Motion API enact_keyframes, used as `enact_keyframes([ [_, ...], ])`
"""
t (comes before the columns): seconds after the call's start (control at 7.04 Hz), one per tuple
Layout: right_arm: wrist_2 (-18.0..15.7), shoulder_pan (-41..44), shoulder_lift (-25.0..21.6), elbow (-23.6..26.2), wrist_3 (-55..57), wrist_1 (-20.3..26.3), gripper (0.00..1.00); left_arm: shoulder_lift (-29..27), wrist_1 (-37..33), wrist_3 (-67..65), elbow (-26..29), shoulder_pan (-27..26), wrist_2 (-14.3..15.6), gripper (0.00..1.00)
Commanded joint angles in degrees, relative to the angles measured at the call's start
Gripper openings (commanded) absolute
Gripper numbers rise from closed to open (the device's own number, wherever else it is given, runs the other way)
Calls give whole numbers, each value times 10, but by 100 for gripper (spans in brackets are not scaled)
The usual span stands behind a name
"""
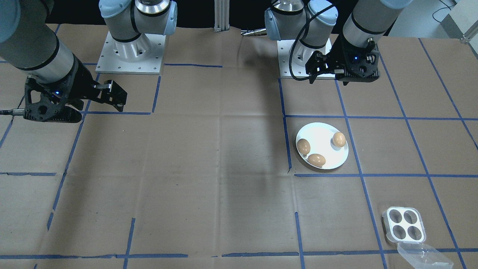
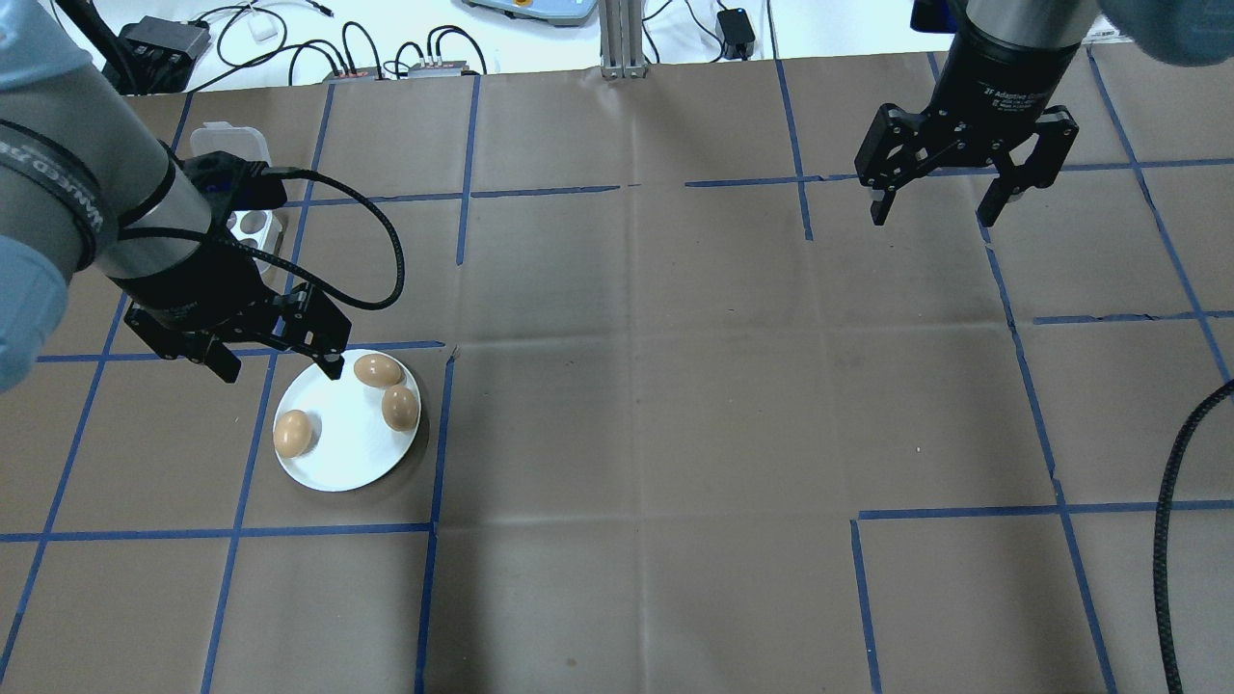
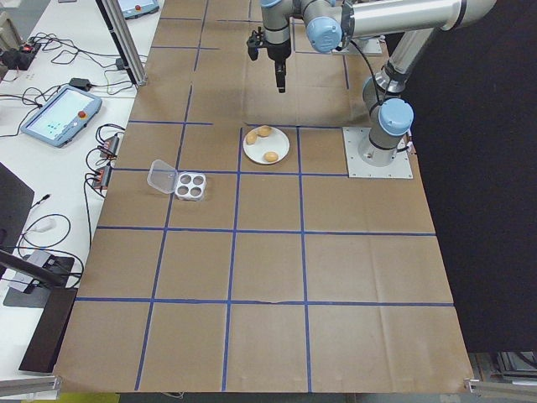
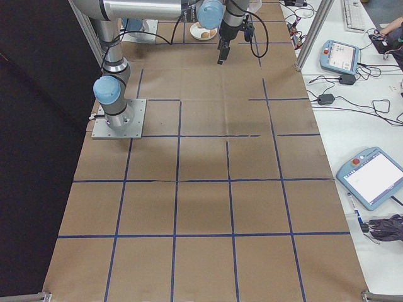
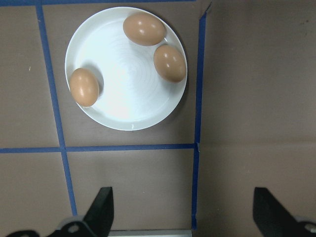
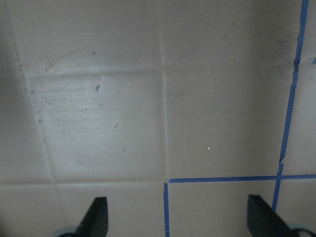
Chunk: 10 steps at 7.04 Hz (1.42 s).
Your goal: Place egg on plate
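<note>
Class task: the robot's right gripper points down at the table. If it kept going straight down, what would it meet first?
Bare brown table paper. The right gripper hangs open over an unoccupied patch; its wrist view shows only paper and blue tape lines below. The plate lies far off, under the other arm.

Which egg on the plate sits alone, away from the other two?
The egg at the plate's left edge in the left wrist view; the other two eggs lie close together across the plate.

Brown eggs (image 5: 144, 29), white plate (image 5: 118, 106), seemingly brown paper (image 2: 636, 386) gridded blue.
</note>
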Motion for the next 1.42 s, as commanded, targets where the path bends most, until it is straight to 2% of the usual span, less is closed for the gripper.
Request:
enact_keyframes([
  [0.0, -1, 0, 0, 0, 0, 0, 100, -7, -30, -13, 60, -24, 7, 100],
  [0.28, 0, 0, 0, 0, 0, 0, 100, -22, -64, -19, 110, -56, 5, 100],
  [0.57, 0, 0, 1, 0, 0, 0, 100, -49, -87, -21, 147, -61, 5, 100],
  [1.28, -1, 0, 0, 0, 0, 0, 100, -79, -83, -23, 150, -55, 5, 100],
])
